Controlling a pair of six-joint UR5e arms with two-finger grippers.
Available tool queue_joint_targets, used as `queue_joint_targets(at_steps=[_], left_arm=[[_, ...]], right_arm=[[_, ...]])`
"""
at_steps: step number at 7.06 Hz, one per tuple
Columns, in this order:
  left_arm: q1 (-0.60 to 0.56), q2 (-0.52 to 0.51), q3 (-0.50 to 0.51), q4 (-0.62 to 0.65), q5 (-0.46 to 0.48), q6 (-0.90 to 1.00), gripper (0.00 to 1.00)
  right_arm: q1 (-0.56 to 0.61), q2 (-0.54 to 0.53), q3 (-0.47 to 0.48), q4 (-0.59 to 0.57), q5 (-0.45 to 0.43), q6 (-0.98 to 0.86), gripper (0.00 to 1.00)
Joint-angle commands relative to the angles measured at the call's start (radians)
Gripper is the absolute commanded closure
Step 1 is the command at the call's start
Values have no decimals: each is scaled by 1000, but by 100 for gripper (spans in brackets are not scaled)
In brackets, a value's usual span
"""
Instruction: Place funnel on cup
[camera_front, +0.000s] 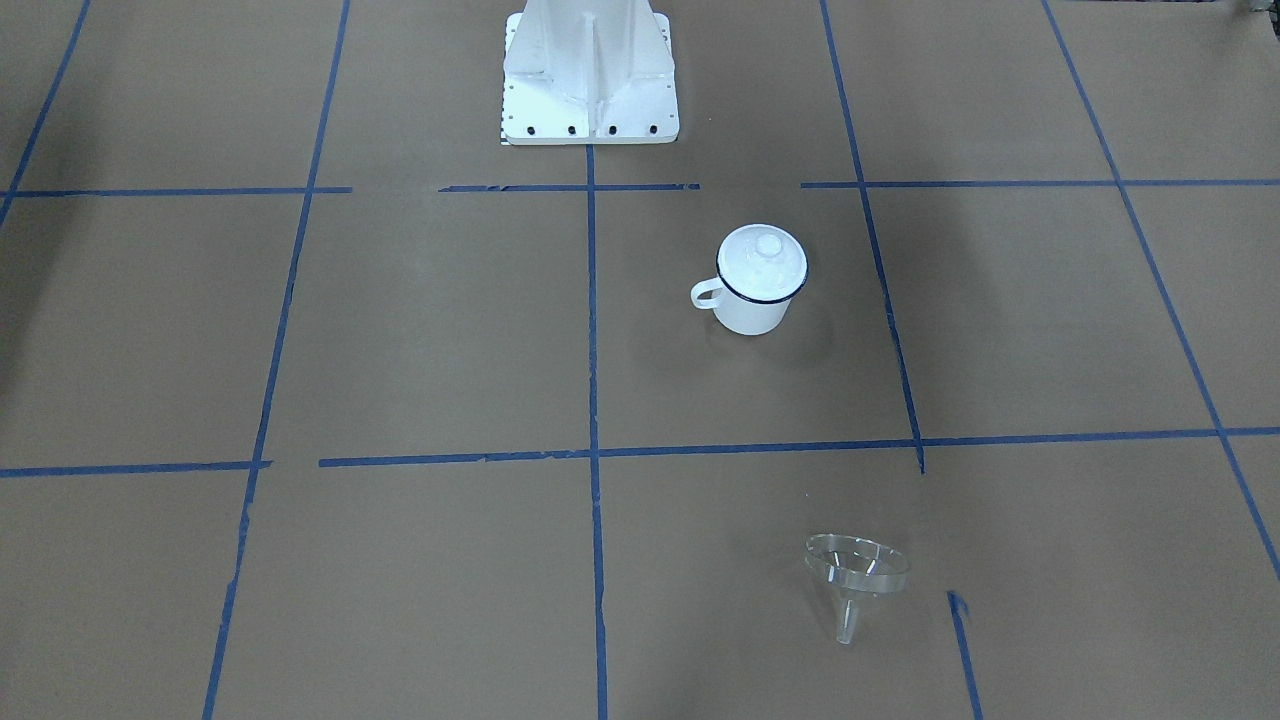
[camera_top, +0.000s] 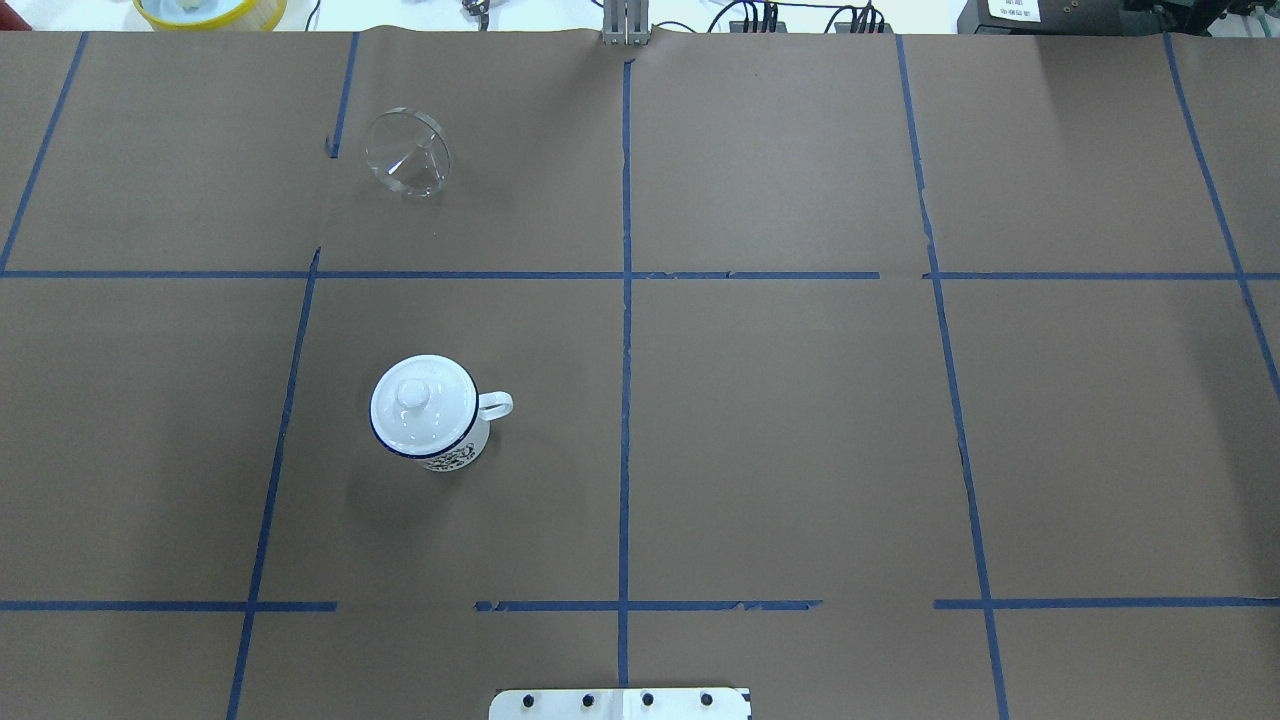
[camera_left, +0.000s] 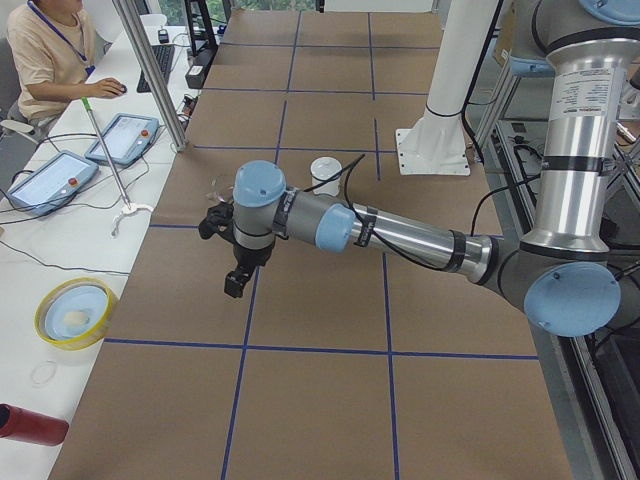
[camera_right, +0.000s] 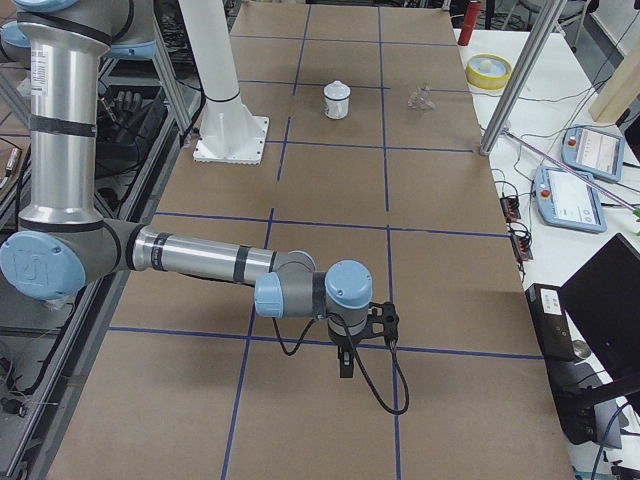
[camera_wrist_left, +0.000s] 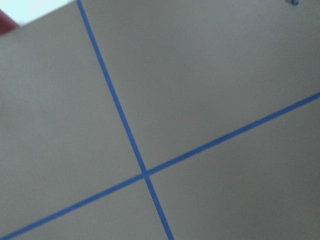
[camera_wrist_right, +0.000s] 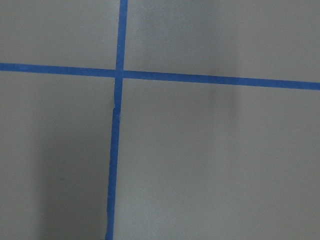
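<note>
The funnel, tipped on its side on the table well apart from the cup, looks light, stiff and slippery, best pinched at its rim; how wide the jaws of the left arm and right arm stand I cannot tell.

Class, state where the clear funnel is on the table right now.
In the overhead view the funnel lies on its side at the table's far left, well beyond the lidded cup and apart from it.
</note>
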Motion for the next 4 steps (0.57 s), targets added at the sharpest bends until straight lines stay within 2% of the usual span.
queue_joint_targets(at_steps=[1,2,3,4], left_arm=[[0,-53,-14,-75,-91,-201,0],[56,-61,-20,-236,-154,-271,0],[207,-67,-25,-271,-153,-421,0],[322,-114,-52,-270,-76,-664,0]], right_arm=[[0,0,0,0,0,0,0],[0,0,0,0,0,0,0],[0,0,0,0,0,0,0],[0,0,0,0,0,0,0]])
